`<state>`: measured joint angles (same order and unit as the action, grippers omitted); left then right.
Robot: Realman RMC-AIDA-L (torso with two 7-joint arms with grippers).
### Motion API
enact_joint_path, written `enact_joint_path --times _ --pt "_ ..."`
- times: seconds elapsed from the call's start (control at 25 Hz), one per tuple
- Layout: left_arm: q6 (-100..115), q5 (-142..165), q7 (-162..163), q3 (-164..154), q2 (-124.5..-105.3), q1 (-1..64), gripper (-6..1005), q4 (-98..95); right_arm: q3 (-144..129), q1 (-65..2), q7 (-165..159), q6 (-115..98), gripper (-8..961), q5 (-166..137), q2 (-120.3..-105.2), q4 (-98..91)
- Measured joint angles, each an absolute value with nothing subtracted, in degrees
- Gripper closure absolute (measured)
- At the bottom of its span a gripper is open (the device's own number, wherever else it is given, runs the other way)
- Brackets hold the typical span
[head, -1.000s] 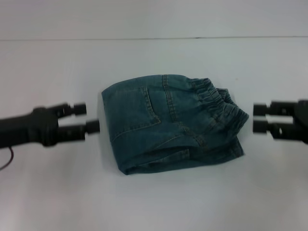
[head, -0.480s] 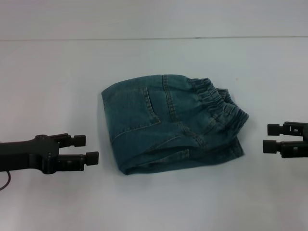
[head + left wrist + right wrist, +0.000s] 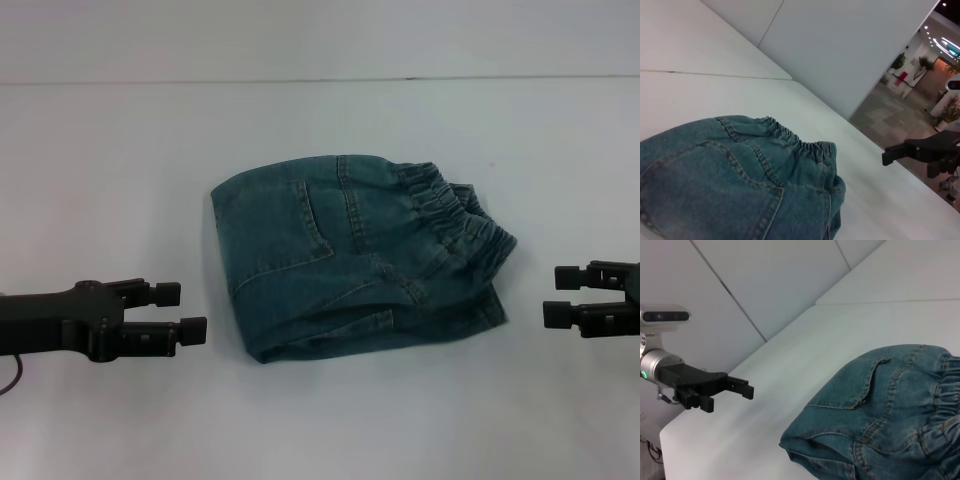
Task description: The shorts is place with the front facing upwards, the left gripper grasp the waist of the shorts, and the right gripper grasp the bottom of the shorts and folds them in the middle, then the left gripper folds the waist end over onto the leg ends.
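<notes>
The blue-green denim shorts (image 3: 340,255) lie folded into a compact bundle mid-table. Their ruffled elastic waist (image 3: 452,213) rests on top at the right side, and the leg ends are mostly covered beneath it. My left gripper (image 3: 182,312) hovers open and empty to the left of the bundle, nearer the front, clear of the cloth. My right gripper (image 3: 561,295) is open and empty just right of the waist, also apart from it. The left wrist view shows the shorts (image 3: 735,175) with the right gripper (image 3: 912,150) beyond. The right wrist view shows the shorts (image 3: 880,410) and the left gripper (image 3: 735,387).
The white table (image 3: 320,420) carries only the shorts. Its far edge meets a pale wall (image 3: 320,40). Beyond the table's side, the left wrist view shows an open hall with plants (image 3: 920,75).
Both grippers have drawn back from the shorts' sides toward the table's front, the left one most. Over the last half second they barely shifted. The shorts have not moved.
</notes>
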<state>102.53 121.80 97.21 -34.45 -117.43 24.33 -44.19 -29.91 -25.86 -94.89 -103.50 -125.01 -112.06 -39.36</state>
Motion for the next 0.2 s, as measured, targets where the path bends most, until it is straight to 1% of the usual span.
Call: enact_joint_path --times 0.2 --pt "102.6 121.9 97.4 -34.5 -117.42 24.5 76 -44.0 -30.2 -26.2 -94.7 -103.1 7 -125.0 -111.98 -39.3"
